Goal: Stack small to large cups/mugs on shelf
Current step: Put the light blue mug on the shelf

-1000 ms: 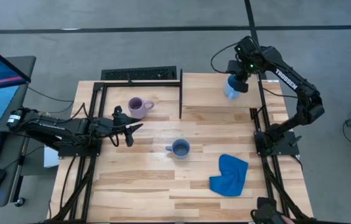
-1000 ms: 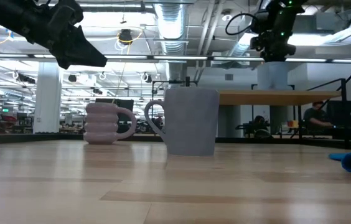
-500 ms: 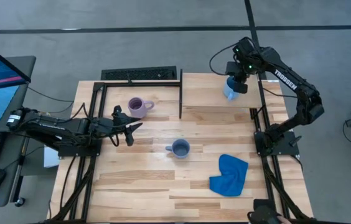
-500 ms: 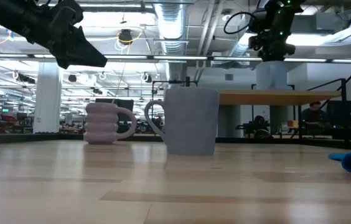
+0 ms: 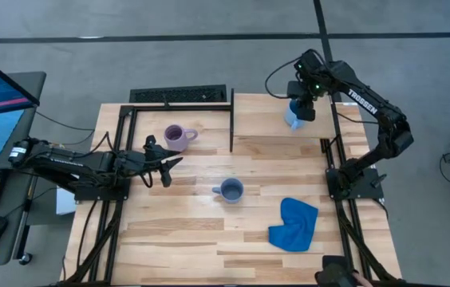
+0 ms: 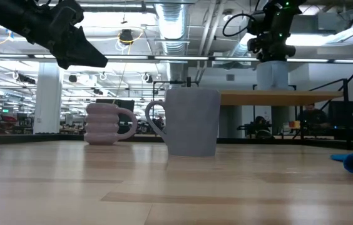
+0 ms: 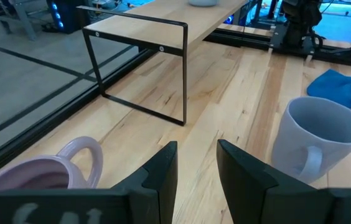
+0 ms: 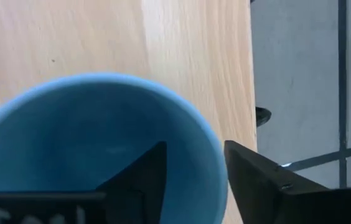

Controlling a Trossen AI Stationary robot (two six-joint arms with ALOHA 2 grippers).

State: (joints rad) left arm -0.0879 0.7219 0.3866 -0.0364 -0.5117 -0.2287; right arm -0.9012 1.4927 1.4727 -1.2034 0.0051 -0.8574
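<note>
A light sky blue mug (image 5: 293, 117) stands on the pale wood shelf (image 5: 261, 115) at the far right. My right gripper (image 8: 194, 168) points down over it, open, with one finger inside the mug and one outside its wall. A lilac mug (image 5: 175, 137) and a grey-blue mug (image 5: 230, 190) stand on the tabletop. My left gripper (image 7: 197, 168) hovers open at the table's left, near the lilac mug (image 7: 38, 180), with nothing between its fingers. My right gripper comes from above with the mug's wall (image 8: 216, 165) between its fingers. The inner finger (image 8: 147, 171) stands clear of the wall. Whether the outer finger (image 8: 250, 171) touches the rim, I cannot tell. The mug sits upright on the shelf (image 6: 289, 97).
A crumpled blue cloth (image 5: 294, 223) lies at the near right of the table. The shelf's black metal frame (image 5: 231, 119) stands between the lilac mug and the shelf. A black keyboard (image 5: 179, 95) lies beyond the far edge.
</note>
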